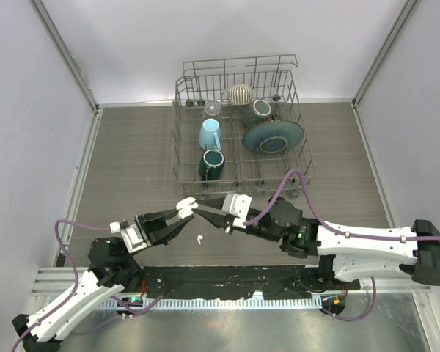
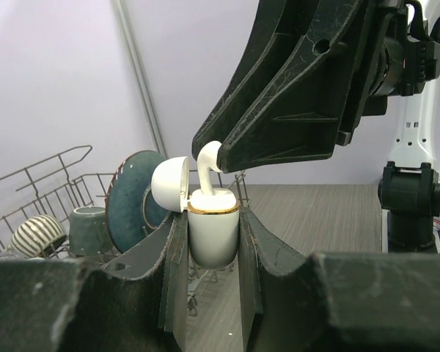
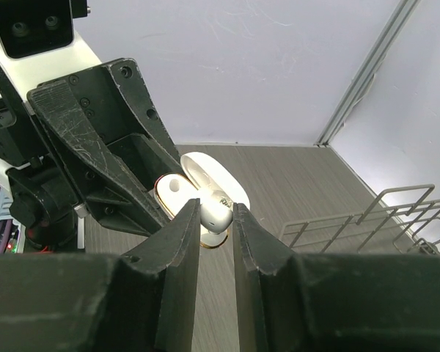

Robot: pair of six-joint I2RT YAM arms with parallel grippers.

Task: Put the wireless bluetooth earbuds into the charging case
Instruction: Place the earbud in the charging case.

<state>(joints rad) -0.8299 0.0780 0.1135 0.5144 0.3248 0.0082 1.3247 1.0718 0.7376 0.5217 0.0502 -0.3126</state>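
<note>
So this is mid-insertion on bud number one. The left hand [image 1: 182, 213] is clamped narrow around the charging case [image 2: 213, 233] and holds it upright in the air over the middle of the table's near edge, with the lid [image 2: 169, 184] flipped open. The right hand [image 3: 216, 220] is pinched on an earbud [image 2: 208, 155] right above the case mouth. From the left wrist view the stem looks like it's just touching or starting into the slot, but I honestly can't tell how deep it is since the fingers cover most of it.

The second earbud [image 1: 199, 239] is lying loose on the table [image 1: 132, 161], close to the near edge, just under where the two hands meet. The dish rack [image 1: 182, 158] back toward the far edge isn't part of this.

Next, I'd guess a small straight push down along the slot, keeping the stem lined up, then let go once it seats. After that, grab the loose one off the table.
</note>
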